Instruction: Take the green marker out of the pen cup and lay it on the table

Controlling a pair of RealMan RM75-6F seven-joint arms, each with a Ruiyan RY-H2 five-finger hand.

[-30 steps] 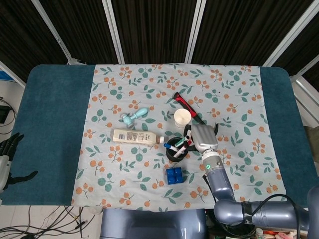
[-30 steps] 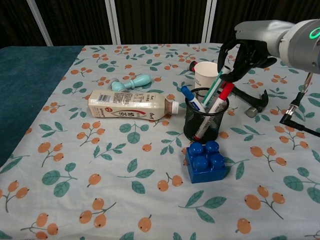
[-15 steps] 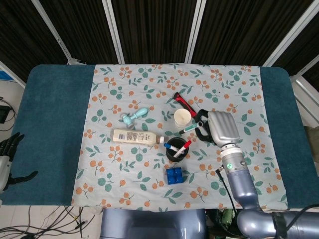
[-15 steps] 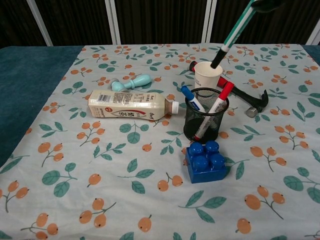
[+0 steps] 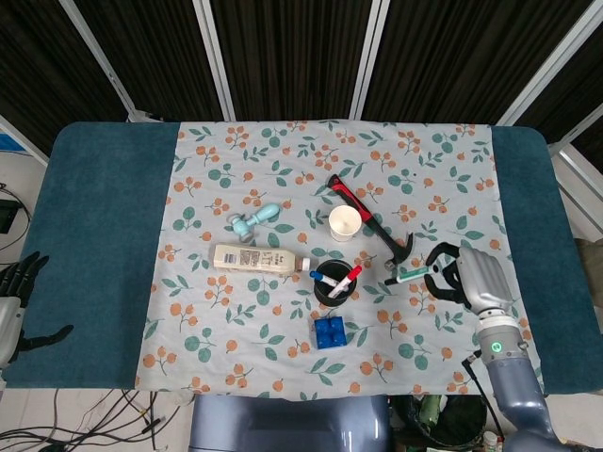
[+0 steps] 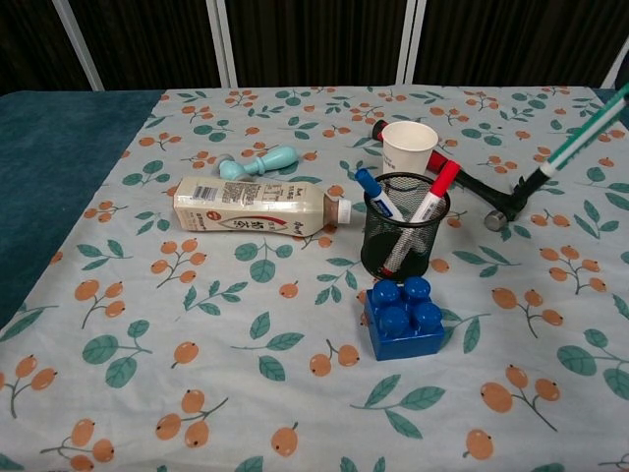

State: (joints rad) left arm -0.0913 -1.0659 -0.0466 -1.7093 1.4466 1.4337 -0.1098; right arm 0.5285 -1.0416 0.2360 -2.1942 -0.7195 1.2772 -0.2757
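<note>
Right hand is gripping the green marker, clear of the pen cup, hovering over the table; laying down is pending.

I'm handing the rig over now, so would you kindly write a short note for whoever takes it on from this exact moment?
Right hand: holds the green marker out over the right part of the tablecloth, beyond the hammer.
Left hand: idle off the table's left edge, fingers apart, holding nothing.
Pen cup: upright mid-table, with the blue marker and red marker inside.
Done: green marker is out of the cup.
Left: in the chest view it is tilted and appears to be above the cloth. Lower it, lay it flat, release.
</note>
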